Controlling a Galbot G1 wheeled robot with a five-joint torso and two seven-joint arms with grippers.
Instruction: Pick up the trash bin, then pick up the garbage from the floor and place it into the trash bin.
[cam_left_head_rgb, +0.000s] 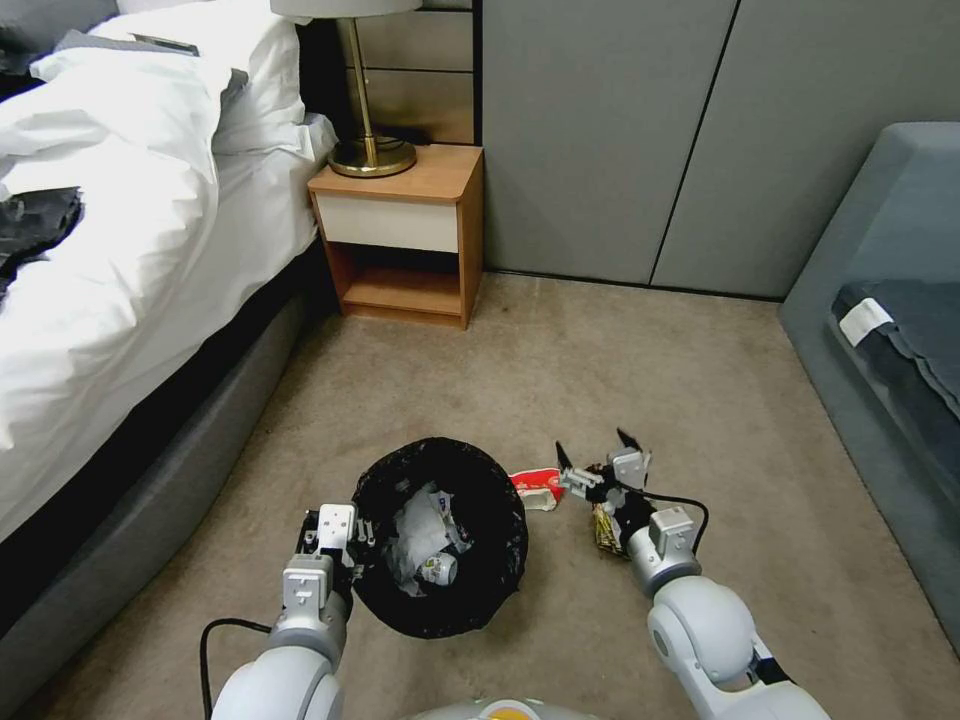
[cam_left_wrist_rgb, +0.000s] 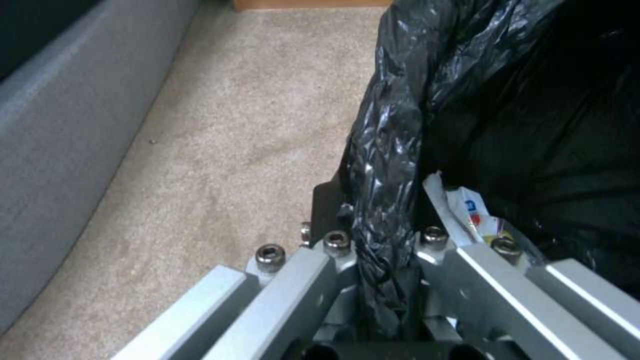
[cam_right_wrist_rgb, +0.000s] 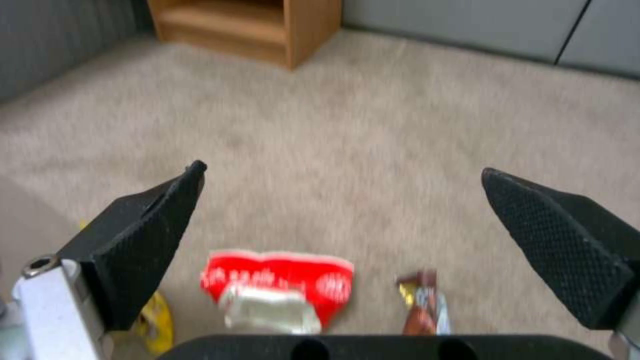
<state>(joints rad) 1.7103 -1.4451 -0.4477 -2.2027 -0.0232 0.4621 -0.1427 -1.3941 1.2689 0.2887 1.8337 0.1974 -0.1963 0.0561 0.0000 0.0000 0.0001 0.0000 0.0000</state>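
Here we hold the bin (cam_left_head_rgb: 440, 535) by its bag-lined rim, left gripper (cam_left_wrist_rgb: 383, 260) clamped on the liner, litter already inside. Our right gripper (cam_right_wrist_rgb: 340, 220) hangs spread wide near the red-white wrapper (cam_right_wrist_rgb: 280, 295) on the carpet (cam_left_head_rgb: 600, 360), just beside the bin. Thin plastic may slip and tilt the bin; a flat wrapper could slide from our fingertips

You see a glossy black plastic bag liner (cam_left_head_rgb: 495, 560), a red-and-white crumpled snack wrapper (cam_right_wrist_rgb: 280, 285), and beige floor carpet (cam_left_head_rgb: 620, 360).
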